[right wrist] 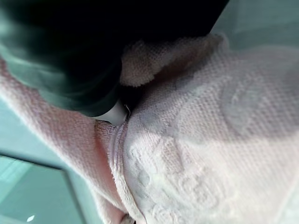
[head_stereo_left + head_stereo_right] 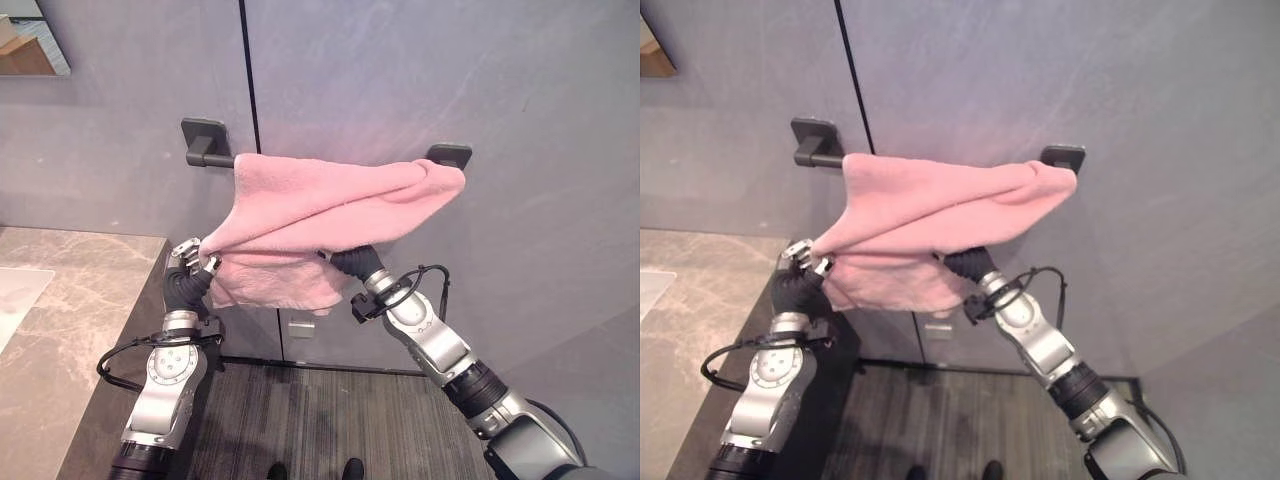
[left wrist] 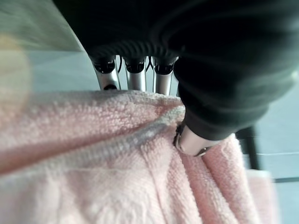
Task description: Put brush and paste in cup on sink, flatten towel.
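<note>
Left hand (image 2: 190, 262) fingers (image 3: 136, 79) pinching the pink towel (image 2: 320, 215); right hand (image 2: 352, 262) fingers pinching it too.

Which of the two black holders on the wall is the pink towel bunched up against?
The holder on the robot's right. The pink towel is bunched right up to it, while the holder on the robot's left has bare bar showing beside it.

black wall rail (image 2: 205, 150) | marble counter (image 2: 70, 300) | grey wall panels (image 2: 400, 70) | dark floor (image 2: 320, 410)
</note>
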Robot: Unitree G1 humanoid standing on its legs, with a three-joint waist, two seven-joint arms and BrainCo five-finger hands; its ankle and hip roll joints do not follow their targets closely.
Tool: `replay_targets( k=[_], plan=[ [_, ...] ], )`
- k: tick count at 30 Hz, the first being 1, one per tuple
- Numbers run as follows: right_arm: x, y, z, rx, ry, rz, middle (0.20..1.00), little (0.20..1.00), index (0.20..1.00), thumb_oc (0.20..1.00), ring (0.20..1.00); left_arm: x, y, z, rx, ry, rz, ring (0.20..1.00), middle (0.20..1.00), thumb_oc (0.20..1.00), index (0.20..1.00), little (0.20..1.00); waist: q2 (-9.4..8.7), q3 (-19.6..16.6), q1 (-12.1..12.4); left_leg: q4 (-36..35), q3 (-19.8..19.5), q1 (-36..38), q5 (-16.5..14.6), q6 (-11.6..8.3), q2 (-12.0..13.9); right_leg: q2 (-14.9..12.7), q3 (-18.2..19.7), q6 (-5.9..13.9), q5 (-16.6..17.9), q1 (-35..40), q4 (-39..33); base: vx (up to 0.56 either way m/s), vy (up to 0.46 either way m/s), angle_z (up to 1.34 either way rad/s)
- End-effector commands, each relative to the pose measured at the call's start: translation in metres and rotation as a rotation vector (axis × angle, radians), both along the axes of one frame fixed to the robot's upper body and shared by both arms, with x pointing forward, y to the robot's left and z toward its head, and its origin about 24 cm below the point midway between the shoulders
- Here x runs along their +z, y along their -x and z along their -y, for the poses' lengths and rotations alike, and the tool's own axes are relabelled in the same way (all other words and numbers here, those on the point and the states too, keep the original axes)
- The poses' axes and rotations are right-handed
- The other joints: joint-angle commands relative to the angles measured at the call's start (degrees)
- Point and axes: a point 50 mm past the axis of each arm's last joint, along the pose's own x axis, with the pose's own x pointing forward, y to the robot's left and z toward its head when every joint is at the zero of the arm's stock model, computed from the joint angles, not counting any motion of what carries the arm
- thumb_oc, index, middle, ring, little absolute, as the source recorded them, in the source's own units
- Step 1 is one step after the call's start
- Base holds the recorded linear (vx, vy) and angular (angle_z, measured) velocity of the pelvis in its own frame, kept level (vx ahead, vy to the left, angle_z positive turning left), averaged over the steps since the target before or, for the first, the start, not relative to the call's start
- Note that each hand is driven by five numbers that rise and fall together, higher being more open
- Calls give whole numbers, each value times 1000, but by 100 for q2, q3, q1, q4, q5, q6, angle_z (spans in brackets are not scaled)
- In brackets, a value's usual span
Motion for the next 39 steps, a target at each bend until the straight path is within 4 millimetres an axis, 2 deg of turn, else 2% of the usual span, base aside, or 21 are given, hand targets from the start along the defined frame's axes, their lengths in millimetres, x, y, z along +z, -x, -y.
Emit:
replay_targets(
  k=[1,3,9,10,12,16,23,24,25,27,29,30,31,32,33,34,35,36,37,38,39],
  plan=[
    [35,-4,-29,69,-39,126,200,200,200,200,200,15,-11,-12,73,-27,66,200,200,200,200,200,-208,-12,318,5,-151,34,-112,-42,-23,-438,12,536,-252,510,57,0,0,0],
    [44,-5,-29,65,-58,151,200,200,200,200,200,23,-13,-11,64,-45,98,200,200,200,200,200,-205,-6,323,6,-149,29,-114,-42,-22,-438,13,539,-251,504,58,0,0,0],
    [101,-1,-40,115,-180,322,200,200,200,200,200,74,-27,-4,42,-80,297,200,200,200,200,200,-250,-29,315,6,-116,22,-130,-37,-26,-434,46,545,-235,468,58,0,0,0],
    [101,-1,-40,115,-180,322,200,200,200,200,200,74,-27,-4,42,-80,298,200,200,200,200,200,-250,-28,316,6,-116,23,-130,-37,-26,-434,47,545,-235,469,58,0,0,0],
    [111,0,-43,130,-198,353,200,200,200,200,200,93,-25,-1,47,-64,392,200,200,200,200,200,-283,-76,311,12,-92,74,-170,-27,-22,-437,71,539,-249,507,59,39,3,-1],
    [108,0,-44,130,-196,341,200,200,200,200,200,95,-23,-1,54,-74,406,200,200,200,200,200,-282,-83,319,25,-73,116,-196,-18,-29,-438,100,541,-255,536,62,0,0,0],
    [67,-8,-48,107,-111,188,200,200,200,200,200,63,-12,-9,104,-54,287,200,200,200,200,200,-279,-109,432,27,-84,151,-192,-20,-31,-453,94,540,-258,578,55,0,0,-1],
    [67,-8,-48,108,-111,187,200,200,200,200,200,62,-12,-9,105,-54,287,200,200,200,200,200,-277,-115,427,26,-84,153,-193,-20,-30,-452,94,541,-259,580,54,0,0,0],
    [54,-12,-49,95,-85,130,200,200,200,200,200,49,-10,-12,116,-50,230,200,200,200,200,200,-271,-123,465,31,-104,154,-187,-21,-36,-459,72,537,-260,596,56,0,0,0],
    [49,-13,-51,92,-77,106,200,200,200,200,200,43,-10,-13,126,-49,201,200,200,200,200,200,-268,-133,478,29,-116,154,-182,-22,-35,-461,66,535,-260,601,53,0,0,0],
    [28,-22,-53,52,-24,18,200,200,200,200,200,12,-11,-16,163,-30,69,200,200,200,200,200,-245,-156,525,29,-142,146,-158,-31,-41,-470,45,526,-260,632,44,0,0,0],
    [28,-22,-53,52,-24,19,200,200,200,200,200,12,-11,-16,163,-30,70,200,200,200,200,200,-245,-155,525,29,-142,146,-158,-32,-41,-470,45,526,-260,632,44,-38,-6,1],
    [21,-27,-55,30,18,-7,209,209,209,209,209,-9,-15,-13,164,-41,-37,200,200,200,200,200,-221,-181,542,28,-147,138,-132,-44,-40,-473,36,528,-244,633,40,-33,-3,0],
    [20,-27,-55,28,18,-16,366,366,366,366,366,-13,-16,-12,152,-50,-58,200,200,200,200,200,-212,-182,539,29,-149,139,-127,-45,-40,-473,32,527,-240,634,40,-33,-3,1],
    [20,-27,-55,27,18,-16,366,366,366,366,366,-13,-16,-12,152,-50,-58,200,200,200,200,200,-212,-181,541,28,-149,139,-127,-45,-40,-473,32,527,-240,634,40,0,0,0],
    [16,-26,-56,28,30,-27,501,501,501,501,501,-21,-17,-10,138,-54,-100,200,200,200,200,200,-194,-193,526,22,-150,141,-116,-45,-38,-478,20,527,-232,635,40,0,0,0],
    [14,-25,-57,34,46,-27,824,824,824,824,824,-25,-17,-8,134,-52,-122,231,231,231,231,231,-184,-204,509,19,-145,140,-108,-49,-41,-477,16,526,-233,637,40,0,0,0],
    [12,-26,-56,20,62,-25,1000,1000,1000,1000,1000,-31,-17,-8,136,-51,-149,485,485,485,485,485,-176,-213,492,17,-138,146,-104,-51,-40,-480,20,529,-226,633,40,0,0,0],
    [12,-26,-56,20,62,-24,1000,1000,1000,1000,1000,-31,-17,-8,136,-51,-148,884,884,884,884,884,-175,-213,493,17,-138,146,-104,-51,-40,-480,20,529,-225,633,40,-32,6,1],
    [9,-27,-53,10,94,-16,1000,1000,1000,1000,1000,-34,-20,-6,127,-85,-174,1000,1000,1000,1000,1000,-158,-221,456,7,-138,142,-90,-58,-32,-482,22,527,-222,627,40,-33,4,3],
    [8,-26,-51,10,96,-16,1000,1000,1000,1000,1000,-35,-20,-5,124,-91,-180,1000,1000,1000,1000,1000,-151,-227,434,4,-144,139,-88,-59,-33,-483,22,527,-219,626,40,-46,6,3]
  ],
)
